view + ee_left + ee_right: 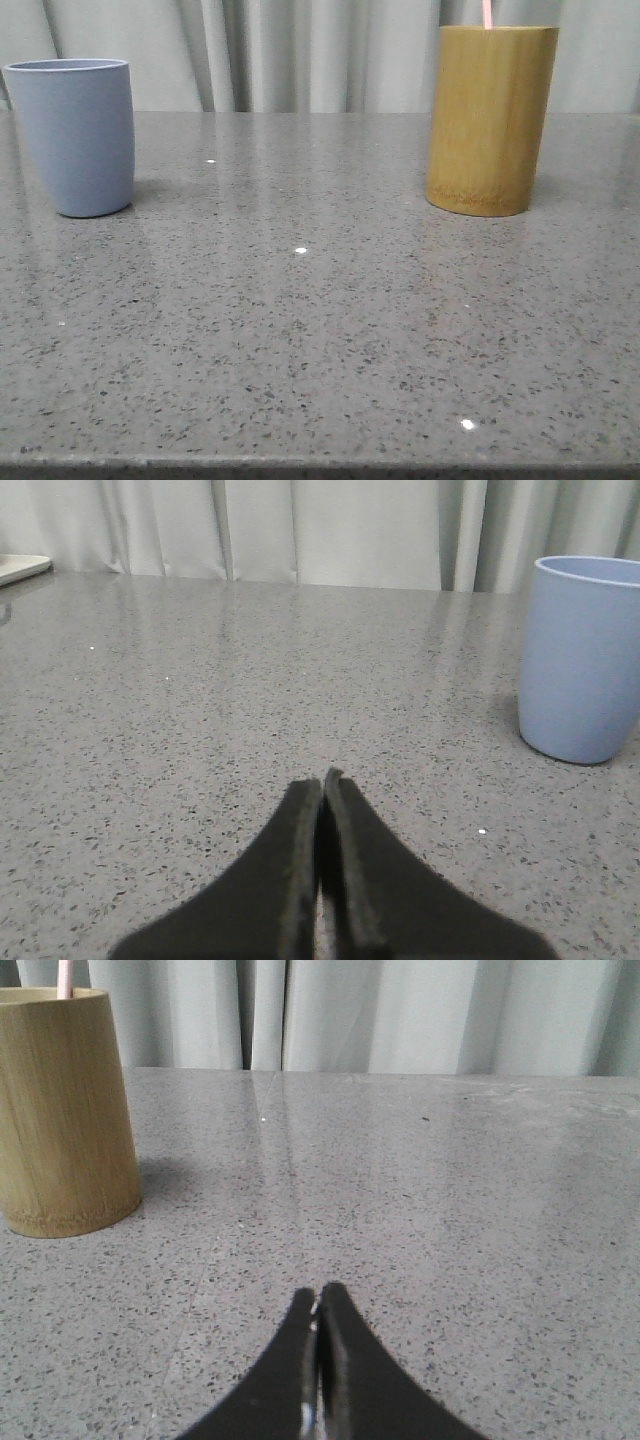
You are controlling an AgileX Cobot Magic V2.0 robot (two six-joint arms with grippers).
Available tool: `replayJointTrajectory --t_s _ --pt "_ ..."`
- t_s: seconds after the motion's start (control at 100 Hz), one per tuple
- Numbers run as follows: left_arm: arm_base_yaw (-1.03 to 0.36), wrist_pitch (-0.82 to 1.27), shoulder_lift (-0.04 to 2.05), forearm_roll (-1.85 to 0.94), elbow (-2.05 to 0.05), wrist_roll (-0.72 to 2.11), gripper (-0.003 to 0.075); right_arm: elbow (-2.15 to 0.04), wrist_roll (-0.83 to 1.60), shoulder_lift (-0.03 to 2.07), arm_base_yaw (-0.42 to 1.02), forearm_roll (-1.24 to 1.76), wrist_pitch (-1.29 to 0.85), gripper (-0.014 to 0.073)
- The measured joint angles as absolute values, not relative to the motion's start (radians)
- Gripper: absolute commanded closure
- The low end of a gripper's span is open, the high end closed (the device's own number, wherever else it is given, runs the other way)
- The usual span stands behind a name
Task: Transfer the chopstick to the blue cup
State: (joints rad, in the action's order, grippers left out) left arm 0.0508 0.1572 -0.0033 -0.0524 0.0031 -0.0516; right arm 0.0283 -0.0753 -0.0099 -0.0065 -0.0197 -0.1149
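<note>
Now, with both the left gripper (322,780) and the right gripper (318,1295) pressed together and empty, the right one should open and take the chopstick (487,13), standing in the bamboo cylinder (490,120) at upper right, lifting it straight before crossing to the blue cup (75,135) at upper left.

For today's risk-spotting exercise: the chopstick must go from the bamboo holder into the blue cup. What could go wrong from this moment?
1. Little of the chopstick shows above the bamboo holder, so a pinch might slip or miss.
2. The holder is tall; a sideways pull could tip it.
3. The blue cup stands well apart across the table. The right gripper and left gripper are shut, so a handover may fumble.
</note>
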Motion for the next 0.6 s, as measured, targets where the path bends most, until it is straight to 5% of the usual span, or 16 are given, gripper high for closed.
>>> replayJointTrajectory --t_s 0.6 --pt "0.051 0.135 -0.003 -0.052 0.003 -0.052 0.0739 0.028 0.000 -0.010 -0.007 -0.128 -0.115 0.0664"
